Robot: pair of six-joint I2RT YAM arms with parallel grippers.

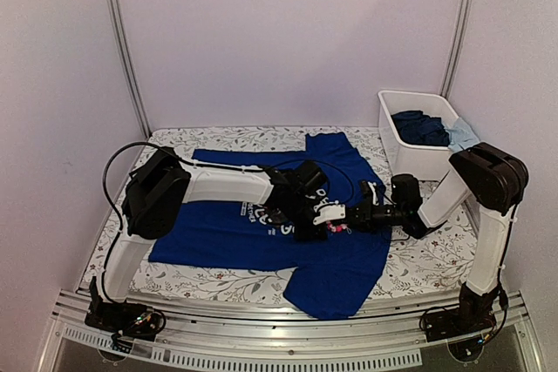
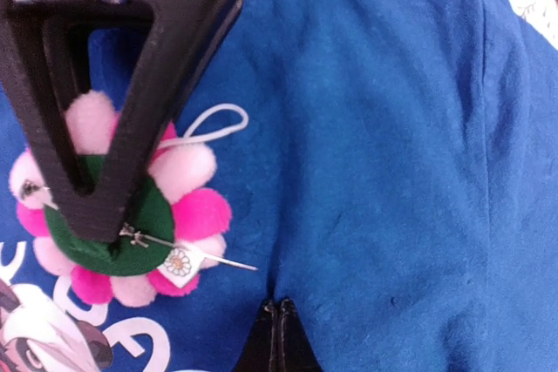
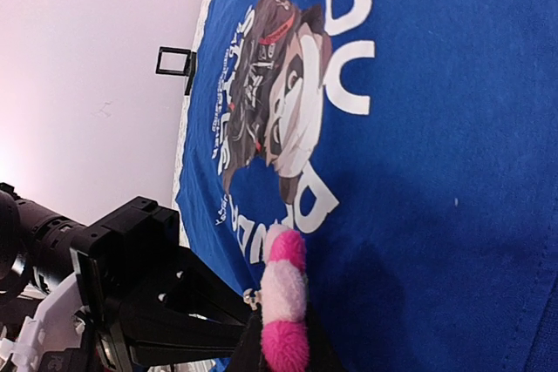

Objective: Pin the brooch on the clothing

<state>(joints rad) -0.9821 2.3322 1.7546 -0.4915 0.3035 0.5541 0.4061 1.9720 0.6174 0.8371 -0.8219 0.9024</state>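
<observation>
Presently the small flower-shaped brooch (image 2: pixel 199 212) with pink plush petals is at the printed front of the large royal-blue cotton T-shirt (image 1: pixel 218 237), by the white lettering, a little right of the middle of the table (image 1: pixel 418 260). Whether it touches the cloth or hangs just above it, I cannot tell. The right gripper (image 1: pixel 347 218) pinches it, with one black finger lying across the green felt back. I judge it is held turned this way so that the thin steel pin (image 2: pixel 228 260) stands free and points sideways along the cloth. The left gripper (image 2: pixel 275 337) has its fingers pressed together right at the fabric, near the tip of the pin. Probably it is there to gather or steady the cloth for the pin, but I cannot tell if a fold is really caught between them. The shirt lies spread over the middle of the table, which gives the pin a flat surface. At the far right corner stands a white plastic bin (image 1: pixel 391 144); it holds bunched dark-blue clothes (image 1: pixel 420 126), and a light-blue piece (image 1: pixel 464 135) hangs over its right rim. Past the edge of the shirt is a small dark square frame (image 3: pixel 174 61); it shows too small to tell what it is.
</observation>
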